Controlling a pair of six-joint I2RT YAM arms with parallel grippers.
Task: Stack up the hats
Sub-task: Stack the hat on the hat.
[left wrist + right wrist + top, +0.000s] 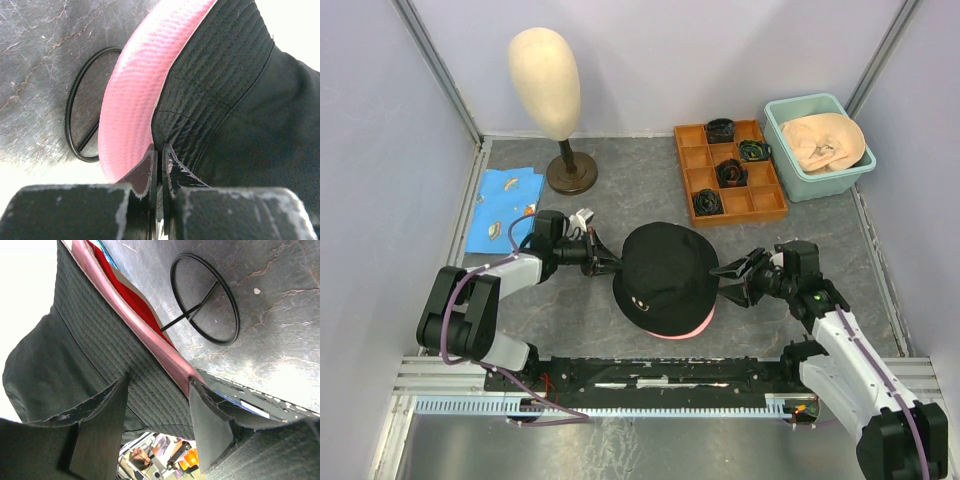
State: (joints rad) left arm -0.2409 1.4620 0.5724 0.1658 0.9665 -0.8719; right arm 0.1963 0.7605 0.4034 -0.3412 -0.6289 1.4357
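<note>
Left hand [159, 150] pinches black hat [665, 270]; its pale logo [638, 300] is illegible.

a dark grey, marble-veined surface [620, 190] fills the middle, boxed in by plain pale lavender walls at 9 [370, 150], 12 [700, 60] and 3 o'clock [930, 150]. slim aluminium posts [438, 72] rise from the far corners at 10 and 2 o'clock. a ribbed aluminium rail [450, 375] runs along the 6 o'clock edge, with a brushed metal sheet [620, 450] just beyond it. a cream egg-shaped mannequin head on a brown stand [545, 80] is at 11 o'clock, a blue patterned cloth [505, 205] at 10, an orange wooden compartment tray [765, 205] at 1. light is bright and even, shadows soft.
</note>
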